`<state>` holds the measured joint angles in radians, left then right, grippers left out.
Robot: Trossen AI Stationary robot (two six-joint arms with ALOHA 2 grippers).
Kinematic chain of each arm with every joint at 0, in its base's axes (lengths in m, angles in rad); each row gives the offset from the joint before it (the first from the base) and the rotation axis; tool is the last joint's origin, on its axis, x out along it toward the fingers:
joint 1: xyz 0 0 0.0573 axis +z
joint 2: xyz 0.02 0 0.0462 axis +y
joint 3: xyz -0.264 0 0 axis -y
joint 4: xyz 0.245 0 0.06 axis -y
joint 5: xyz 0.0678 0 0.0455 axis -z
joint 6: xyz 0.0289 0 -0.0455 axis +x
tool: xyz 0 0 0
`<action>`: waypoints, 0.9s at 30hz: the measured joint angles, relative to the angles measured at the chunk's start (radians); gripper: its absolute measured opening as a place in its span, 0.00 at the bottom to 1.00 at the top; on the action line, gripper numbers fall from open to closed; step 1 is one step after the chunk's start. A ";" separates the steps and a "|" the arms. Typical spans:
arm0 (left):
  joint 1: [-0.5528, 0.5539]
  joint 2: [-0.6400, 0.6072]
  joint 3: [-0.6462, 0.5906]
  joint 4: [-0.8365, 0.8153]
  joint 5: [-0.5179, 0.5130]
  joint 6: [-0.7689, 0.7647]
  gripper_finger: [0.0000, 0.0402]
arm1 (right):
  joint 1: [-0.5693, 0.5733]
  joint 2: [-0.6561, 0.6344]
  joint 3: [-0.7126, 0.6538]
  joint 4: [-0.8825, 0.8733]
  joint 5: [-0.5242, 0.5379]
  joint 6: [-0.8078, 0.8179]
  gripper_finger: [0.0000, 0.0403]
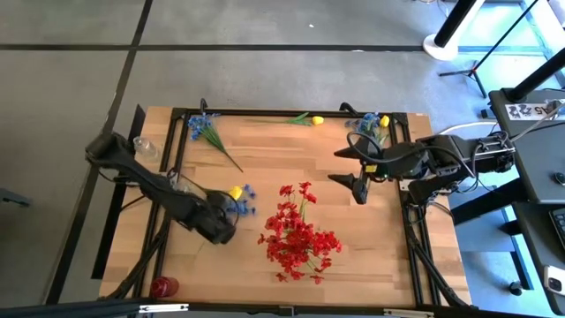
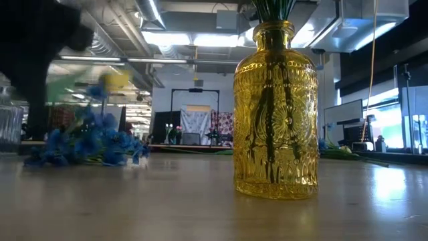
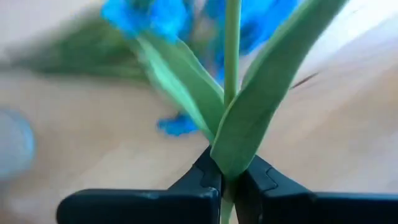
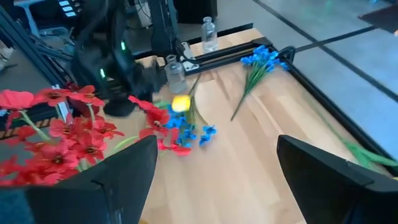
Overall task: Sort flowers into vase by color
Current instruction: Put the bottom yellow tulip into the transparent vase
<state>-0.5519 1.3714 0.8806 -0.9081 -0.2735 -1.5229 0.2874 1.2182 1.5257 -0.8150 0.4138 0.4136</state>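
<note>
High view: the left end effector (image 1: 222, 223) is sitting low over the worktop (image 1: 265, 159) on its left-centre part, pinching a yellow flower (image 1: 236, 192) by the stem, with blue blooms (image 1: 245, 201) bunched right beside the yellow head. The red flowers (image 1: 297, 237) are filling the middle of the worktop as one big cluster. A blue sprig (image 1: 208, 132) is lying near the far left corner, well apart from the rest. A second yellow flower (image 1: 311, 119) is lying along the far edge. A blue and yellow bunch (image 1: 372, 126) is resting at the far right corner. The right end effector (image 1: 353, 172) is hanging right of the red cluster, fingers spread, holding nothing. A small red object (image 1: 163, 287) is sitting at the near left edge.

Low view: a yellow glass vase (image 2: 275, 110) is standing upright with green stems showing at its neck. Blue blooms (image 2: 87, 144) are lying to its left, a yellow bloom (image 2: 115, 81) blurred above them.

Left wrist view: the left end effector's fingers (image 3: 193, 186) are pressing together on a green stem and leaf (image 3: 245, 118); blue blooms are blurring behind.

Right wrist view: the right end effector (image 4: 214, 174) is showing widely spread fingers; beyond them, the red flowers, the yellow flower among blue blooms, the blue sprig, and two clear glass bottles (image 4: 209, 33) at the worktop's edge.
</note>
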 joint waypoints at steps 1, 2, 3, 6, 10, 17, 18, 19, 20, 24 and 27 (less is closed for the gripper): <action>-0.005 -0.044 0.017 -0.017 -0.055 0.024 0.03 | 0.000 0.000 0.000 -0.001 0.000 0.006 0.82; -0.012 -0.086 0.035 -0.030 -0.126 0.060 0.03 | 0.000 0.000 0.000 -0.001 0.001 0.006 0.82; -0.018 -0.130 0.050 -0.035 -0.207 0.109 0.03 | 0.000 0.000 0.000 -0.001 0.002 0.006 0.82; -0.043 -0.257 0.092 -0.029 -0.444 0.300 0.02 | 0.000 0.000 0.000 0.000 0.019 0.008 0.82; -0.050 -0.421 0.149 -0.033 -0.594 0.576 0.02 | 0.000 0.000 0.000 0.003 0.049 0.028 0.82; -0.051 -0.671 0.171 -0.037 -0.557 0.918 0.02 | 0.000 0.000 0.000 0.003 0.131 0.055 0.82; -0.051 -0.703 0.171 -0.036 -0.544 0.950 0.02 | 0.000 0.000 0.000 0.004 0.148 0.058 0.82; -0.051 -0.735 0.171 -0.036 -0.533 0.975 0.02 | 0.000 0.000 0.000 0.004 0.167 0.068 0.82; -0.051 -0.767 0.171 -0.036 -0.518 0.998 0.02 | 0.000 0.000 0.000 0.004 0.180 0.080 0.82; -0.051 -0.882 0.171 -0.038 -0.429 1.085 0.02 | 0.000 0.000 0.000 0.004 0.250 0.091 0.82; -0.051 -0.943 0.171 -0.080 -0.411 1.129 0.03 | 0.000 0.006 0.000 0.000 0.331 0.107 0.82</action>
<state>-0.6025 0.4284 1.0519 -0.9883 -0.6846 -0.3935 0.2874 1.2244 1.5257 -0.8146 0.7449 0.5210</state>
